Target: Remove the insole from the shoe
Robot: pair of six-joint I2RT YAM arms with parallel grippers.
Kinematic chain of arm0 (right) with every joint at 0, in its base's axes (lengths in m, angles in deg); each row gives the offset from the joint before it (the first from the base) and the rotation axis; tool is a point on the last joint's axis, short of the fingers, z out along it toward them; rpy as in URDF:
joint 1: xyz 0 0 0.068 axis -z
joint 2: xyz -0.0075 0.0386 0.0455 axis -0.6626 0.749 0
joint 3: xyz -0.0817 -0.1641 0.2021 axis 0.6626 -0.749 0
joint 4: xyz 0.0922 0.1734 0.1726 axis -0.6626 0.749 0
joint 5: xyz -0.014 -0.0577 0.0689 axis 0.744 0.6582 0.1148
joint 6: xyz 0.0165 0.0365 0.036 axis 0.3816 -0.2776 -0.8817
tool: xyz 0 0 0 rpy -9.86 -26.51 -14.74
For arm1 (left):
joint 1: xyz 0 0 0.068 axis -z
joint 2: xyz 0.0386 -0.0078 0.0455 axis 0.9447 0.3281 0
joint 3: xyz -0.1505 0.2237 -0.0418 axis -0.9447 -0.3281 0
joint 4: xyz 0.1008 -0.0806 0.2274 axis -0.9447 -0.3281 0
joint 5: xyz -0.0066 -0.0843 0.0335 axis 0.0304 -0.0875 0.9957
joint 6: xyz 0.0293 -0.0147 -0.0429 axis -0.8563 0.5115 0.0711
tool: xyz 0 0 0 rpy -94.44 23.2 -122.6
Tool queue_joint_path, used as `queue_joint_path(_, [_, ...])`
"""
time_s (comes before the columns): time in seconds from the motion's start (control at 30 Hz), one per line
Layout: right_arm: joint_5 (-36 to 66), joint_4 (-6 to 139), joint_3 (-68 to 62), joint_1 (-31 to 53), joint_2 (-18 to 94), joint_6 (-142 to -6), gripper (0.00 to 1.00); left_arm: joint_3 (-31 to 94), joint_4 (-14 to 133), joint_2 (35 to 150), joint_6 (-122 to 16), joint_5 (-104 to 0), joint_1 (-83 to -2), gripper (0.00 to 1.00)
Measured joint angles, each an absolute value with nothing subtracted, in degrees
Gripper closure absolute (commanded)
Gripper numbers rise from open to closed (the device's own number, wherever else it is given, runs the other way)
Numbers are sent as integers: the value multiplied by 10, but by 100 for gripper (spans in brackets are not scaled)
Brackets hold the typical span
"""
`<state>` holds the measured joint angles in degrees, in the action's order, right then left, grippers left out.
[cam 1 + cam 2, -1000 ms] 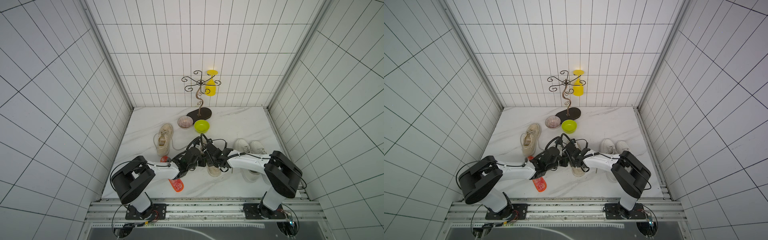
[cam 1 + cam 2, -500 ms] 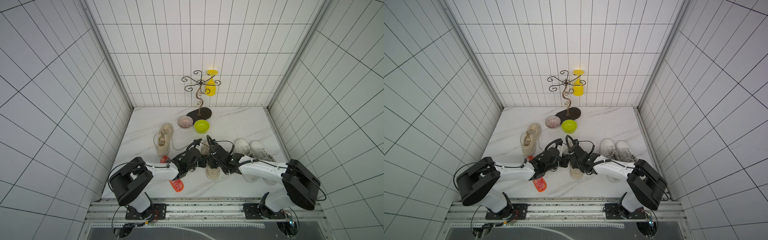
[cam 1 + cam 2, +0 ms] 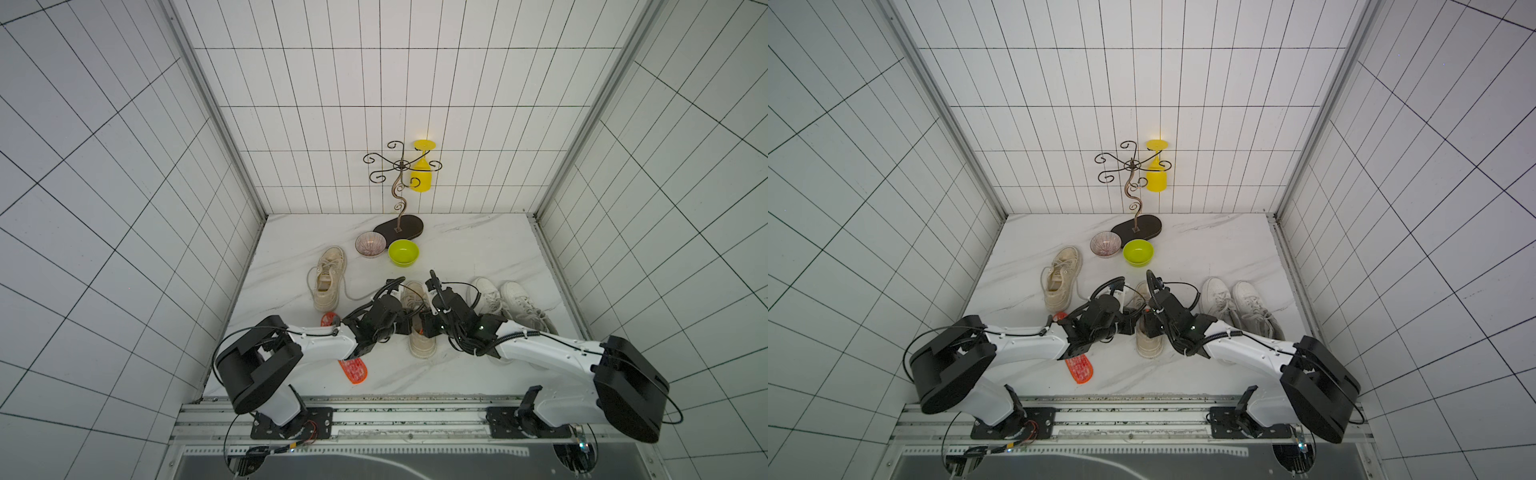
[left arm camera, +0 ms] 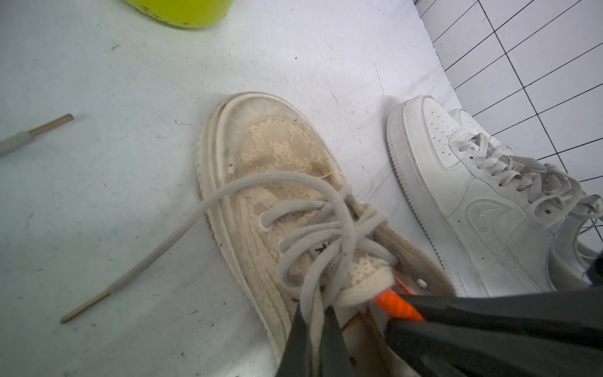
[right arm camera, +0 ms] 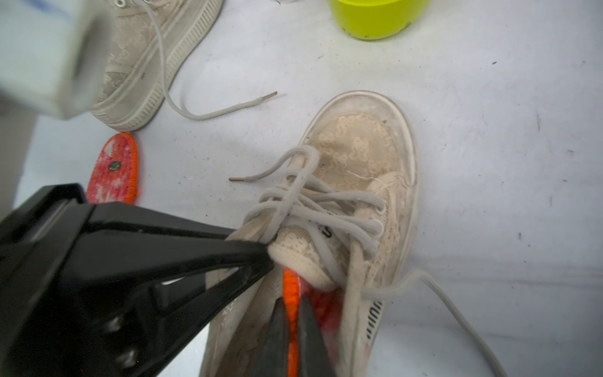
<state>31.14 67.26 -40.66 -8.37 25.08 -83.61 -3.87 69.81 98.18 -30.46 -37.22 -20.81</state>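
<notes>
A worn beige shoe (image 3: pixel 423 348) (image 3: pixel 1149 348) lies mid-table with its toe toward the back wall. My left gripper (image 4: pixel 315 318) (image 3: pixel 408 329) is shut on the shoe's side edge beside the laces, from the left. My right gripper (image 5: pixel 293 305) (image 3: pixel 420 330) reaches into the opening from the right. It is shut on the rim of the orange insole (image 5: pixel 290 287) (image 4: pixel 395 303), which stands on edge inside the shoe under the tongue. Most of the insole is hidden in the shoe.
A loose orange insole (image 3: pixel 353 370) (image 5: pixel 114 169) lies under my left forearm. A second beige shoe (image 3: pixel 328 282) is to the back left, a pair of white sneakers (image 3: pixel 507 303) to the right. A green bowl (image 3: pixel 403 252), a patterned bowl (image 3: pixel 370 244) and a metal stand (image 3: pixel 398 226) with a yellow cup (image 3: pixel 422 176) are behind.
My right gripper has closed on the orange insole's rim inside the shoe, and the right arm has swung outward to the right. The left gripper has kept its hold on the shoe.
</notes>
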Motion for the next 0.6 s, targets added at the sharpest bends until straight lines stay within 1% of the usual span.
queue_joint_path(0.3, [252, 632, -448, -84, 157, -795, 100, -37, 676, 981, -300, -366, -222, 100])
queue_joint_path(0.6, [247, 605, -505, -85, 54, -787, 100, -33, 681, 976, -300, -379, -222, 100])
